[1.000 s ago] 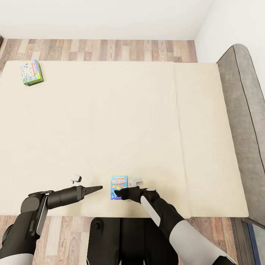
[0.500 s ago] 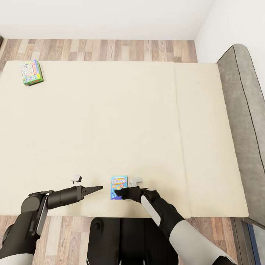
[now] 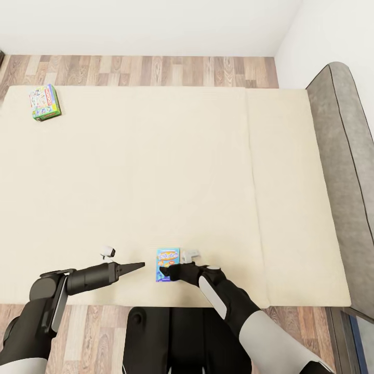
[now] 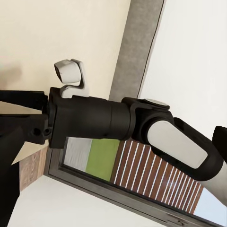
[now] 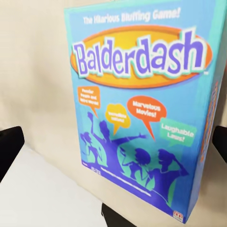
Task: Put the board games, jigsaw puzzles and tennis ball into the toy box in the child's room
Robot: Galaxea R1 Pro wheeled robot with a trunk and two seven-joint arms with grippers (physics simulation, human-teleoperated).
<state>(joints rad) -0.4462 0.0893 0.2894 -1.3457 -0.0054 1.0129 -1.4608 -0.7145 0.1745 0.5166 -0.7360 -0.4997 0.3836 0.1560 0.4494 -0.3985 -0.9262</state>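
- The green-edged game box (image 3: 44,103) lies untouched at the bed's (image 3: 208,171) far left corner.
- The left gripper (image 3: 136,266) hovers idle, fingers apart.
- The right gripper (image 3: 165,271) has barely moved in a second; its fingers straddle the blue game box (image 3: 168,263), grasp apparently not yet made.

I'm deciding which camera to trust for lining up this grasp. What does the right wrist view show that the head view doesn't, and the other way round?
Right wrist view alone: the blue board game's lid is readable, "Balderdash" with speech bubbles and purple silhouettes, and a dark fingertip stands off each side of the box.

Head view alone: the whole bed with its grey headboard, the Monopoly box at the far corner, the left gripper pointing toward the blue box, and the wood floor.

Both: the blue box lying flat on the beige mattress, with the right gripper at it.
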